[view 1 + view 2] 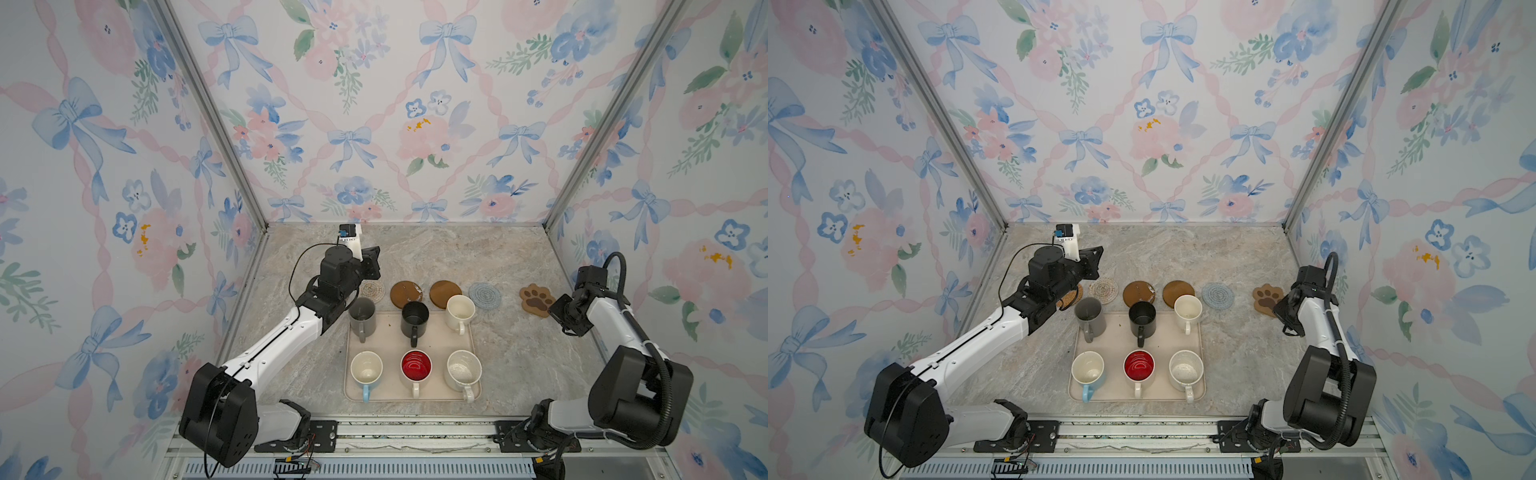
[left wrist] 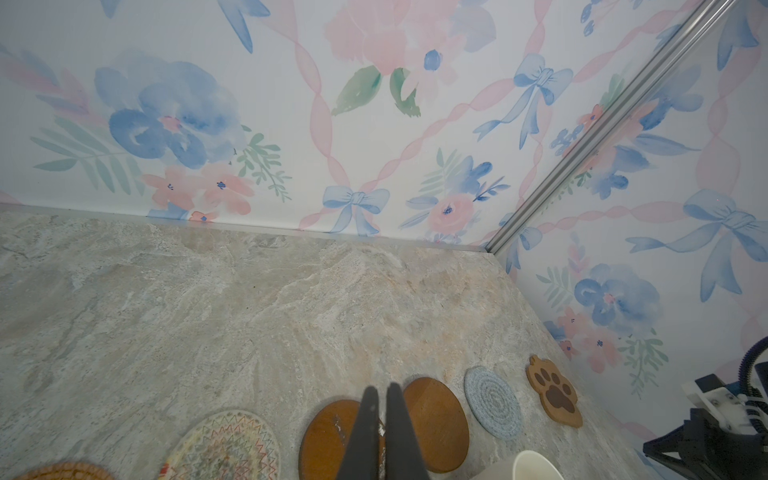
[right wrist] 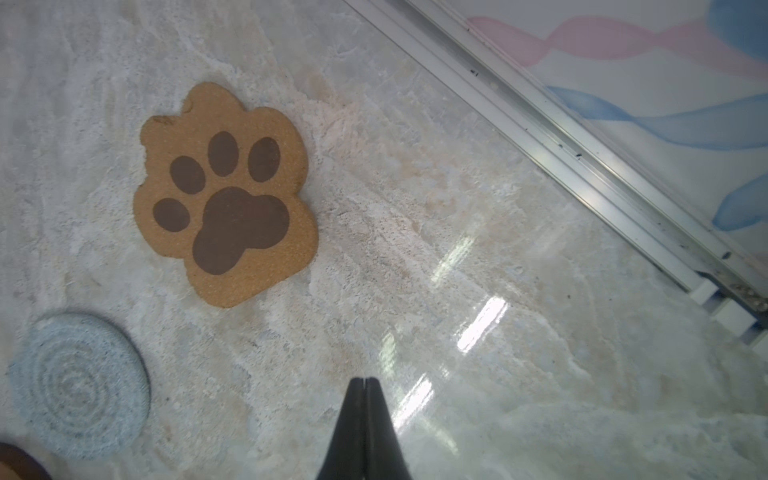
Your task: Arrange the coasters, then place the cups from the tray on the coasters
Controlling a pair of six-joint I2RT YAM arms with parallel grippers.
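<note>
Behind the tray (image 1: 436, 345) the coasters lie in a row: pale woven (image 1: 371, 289), two dark brown rounds (image 1: 406, 294) (image 1: 444, 293), blue-grey (image 1: 485, 295) and paw-shaped (image 1: 537, 300). The tan rattan one (image 1: 1070, 296) is half hidden under my left arm. On the tray stand several cups: grey (image 1: 362, 318), black (image 1: 414, 319), cream (image 1: 460, 311), light blue (image 1: 366, 370), red-inside (image 1: 416, 368) and speckled (image 1: 463, 370). My left gripper (image 2: 381, 390) hangs shut and empty above the pale woven coaster. My right gripper (image 3: 365, 379) is shut and empty over bare table beside the paw coaster (image 3: 226, 195).
Flowered walls close the table on three sides, with metal corner posts (image 1: 216, 124) at the back. The cream cup's rim overlaps the second dark brown coaster in both top views. The marble tabletop (image 1: 457, 253) stretches behind the coaster row. A metal rail (image 1: 415, 432) runs along the front edge.
</note>
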